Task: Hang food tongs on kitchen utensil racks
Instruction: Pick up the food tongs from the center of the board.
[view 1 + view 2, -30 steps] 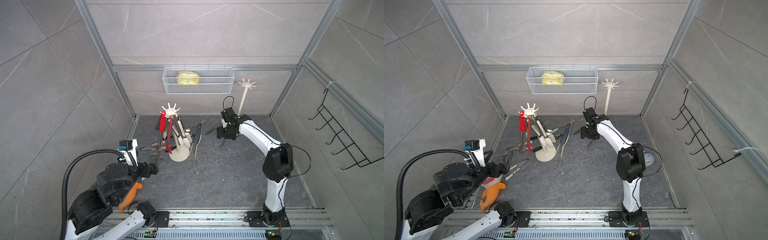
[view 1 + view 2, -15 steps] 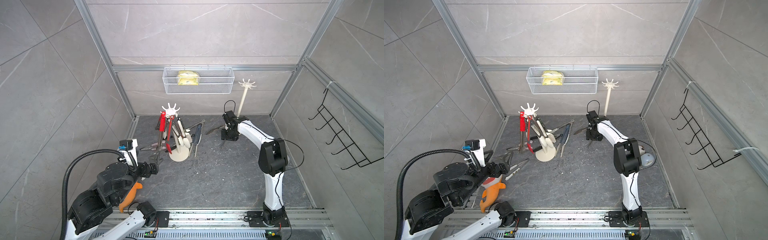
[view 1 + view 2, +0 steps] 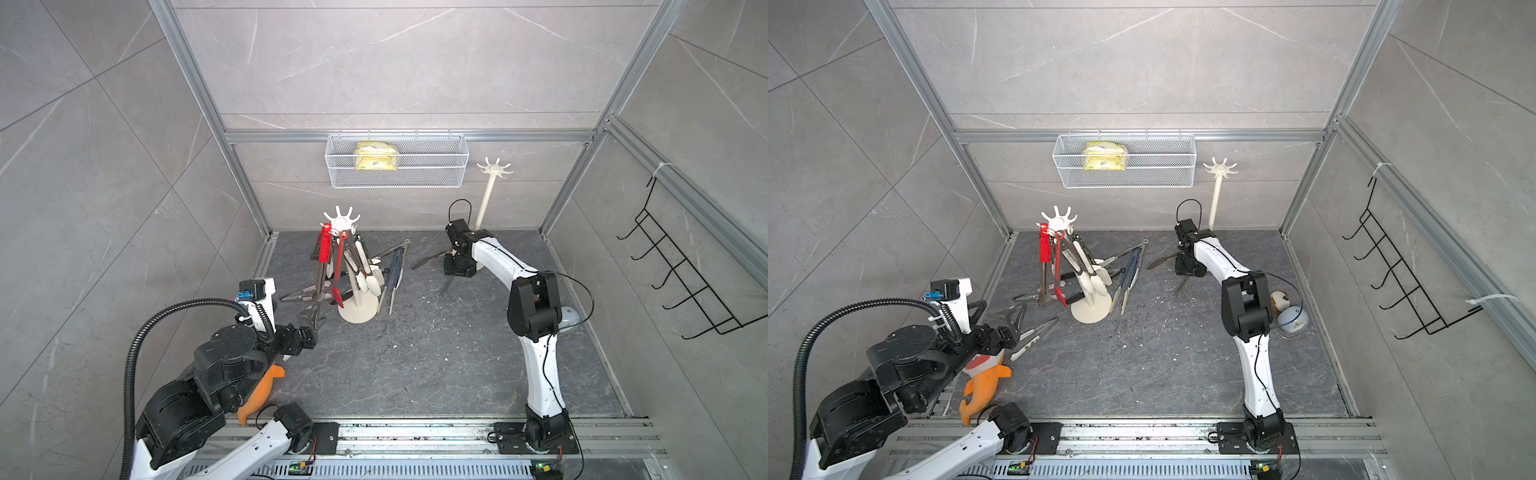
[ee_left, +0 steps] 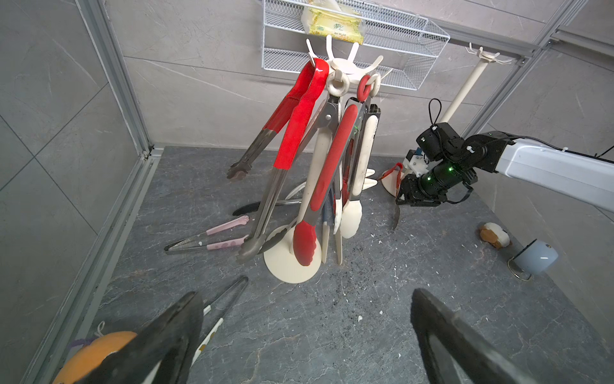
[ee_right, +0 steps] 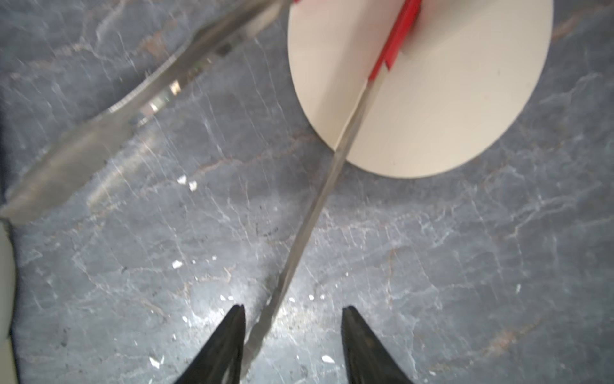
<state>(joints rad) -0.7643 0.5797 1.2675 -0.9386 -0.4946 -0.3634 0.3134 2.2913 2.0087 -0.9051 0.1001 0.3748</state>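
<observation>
A cream rack (image 3: 341, 216) (image 3: 1059, 216) (image 4: 345, 64) at the back left holds several hung food tongs with red and cream grips. A second cream rack (image 3: 493, 168) (image 3: 1220, 168) stands bare at the back right. At its base (image 5: 465, 99) lie red-handled steel tongs (image 5: 309, 219) with legs spread. My right gripper (image 3: 457, 270) (image 3: 1188, 270) (image 5: 292, 309) hangs low over them, jaws apart, with one steel leg between them beside one finger. My left gripper (image 3: 313, 318) (image 4: 307, 294) is wide open and holds nothing, above the floor near black tongs (image 4: 229, 292).
Blue-grey tongs (image 3: 395, 270) and pink tongs (image 4: 216, 236) lie beside the left rack. A wire basket (image 3: 397, 160) hangs on the back wall, a black hook rack (image 3: 681, 282) on the right wall. An orange plush (image 3: 262, 390) and a blue cup (image 3: 1293, 320) sit on the floor.
The right arm's elbow has swung left and its gripper has sunk a little towards the floor tongs by the right rack. The left arm has not moved.
</observation>
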